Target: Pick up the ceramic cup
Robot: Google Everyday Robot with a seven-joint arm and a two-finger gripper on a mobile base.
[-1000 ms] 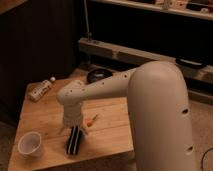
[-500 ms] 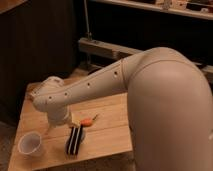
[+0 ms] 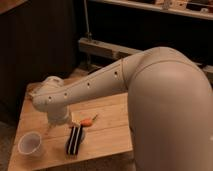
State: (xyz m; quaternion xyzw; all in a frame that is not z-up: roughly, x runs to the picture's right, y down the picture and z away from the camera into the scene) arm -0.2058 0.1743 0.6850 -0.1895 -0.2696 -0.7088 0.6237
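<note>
The ceramic cup (image 3: 30,143) is a small white cup with a wide rim and a pale inside. It stands upright near the front left corner of the wooden table (image 3: 107,132). My gripper (image 3: 53,126) hangs down from the white arm's wrist (image 3: 50,99). It sits just above and to the right of the cup, apart from it and holding nothing.
A black object with pale stripes (image 3: 75,140) lies right of the cup, close under the gripper. A small orange item (image 3: 88,121) lies behind it. The arm's large white body (image 3: 170,110) covers the table's right side and back. Dark shelving stands behind.
The arm has risen and shifted slightly left. The gripper is higher but still between the cup and the striped object. The arm now hides the bottle and the dark dish.
</note>
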